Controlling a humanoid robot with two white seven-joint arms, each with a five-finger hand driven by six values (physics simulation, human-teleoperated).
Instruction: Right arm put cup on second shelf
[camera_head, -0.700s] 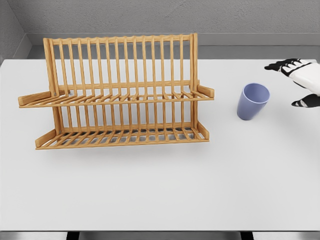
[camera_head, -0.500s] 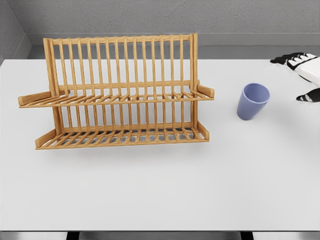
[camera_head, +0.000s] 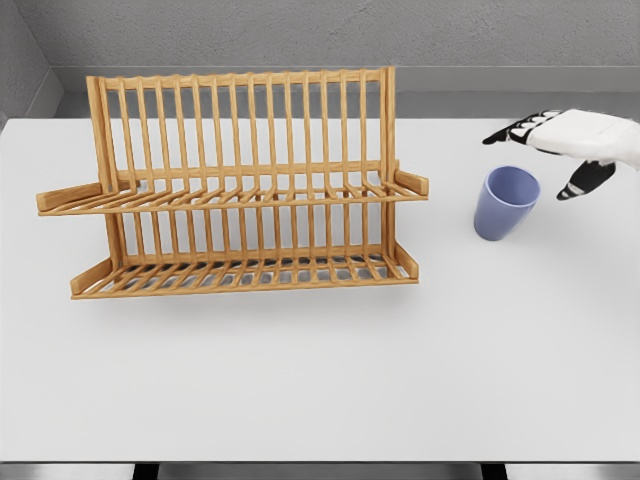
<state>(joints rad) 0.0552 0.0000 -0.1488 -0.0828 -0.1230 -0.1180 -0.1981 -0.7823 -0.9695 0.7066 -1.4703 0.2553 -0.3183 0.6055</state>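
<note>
Cup now sits just below my right hand, which has swung back in, fingers spread, ready to grasp.

We note a white table filling most of the view, its surface plain and matte. Its near edge runs along the bottom at 6 o'clock, with two dark supports showing beneath. Toward 12 o'clock a grey wall stands behind, a paler ledge along its base.
</note>
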